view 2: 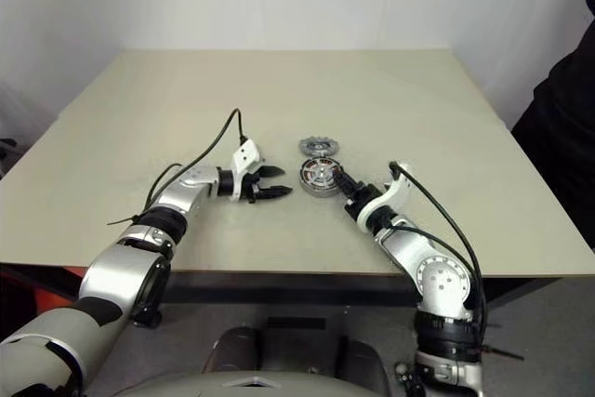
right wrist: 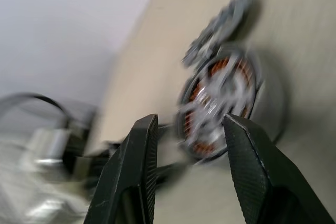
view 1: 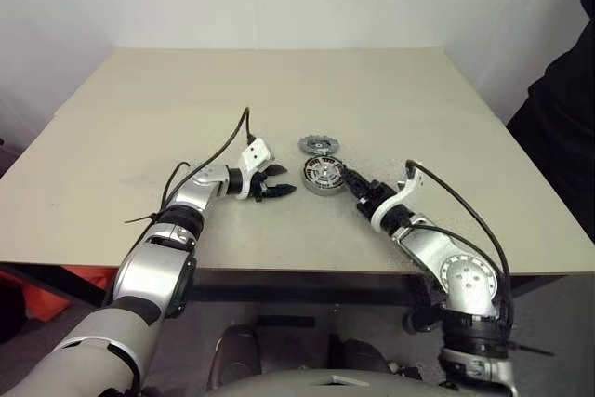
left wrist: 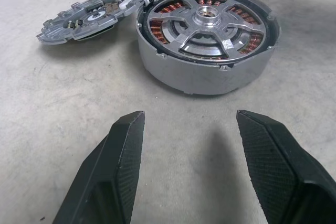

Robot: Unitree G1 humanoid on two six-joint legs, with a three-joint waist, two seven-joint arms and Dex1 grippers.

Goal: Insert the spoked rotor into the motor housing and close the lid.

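Observation:
The motor housing [left wrist: 199, 77] stands on the table, copper windings showing through the spoked rotor [left wrist: 208, 17], which sits inside it. The lid [left wrist: 89, 17], a notched grey disc, lies just behind, with one edge leaning on the housing's rim. My left gripper [view 1: 284, 181] is open a short way left of the housing, pointing at it with nothing between its fingers [left wrist: 123, 145]. My right gripper [view 1: 350, 177] is open close to the housing's right side, a little above the table and not touching it. Through its gap in the right wrist view I see the housing [right wrist: 218, 103] and the lid [right wrist: 220, 24].
The parts sit near the middle of the beige table [view 1: 186, 99], a little towards its front edge. A dark-clothed person [view 1: 567, 118] stands beyond the table's right edge. White walls rise behind the table.

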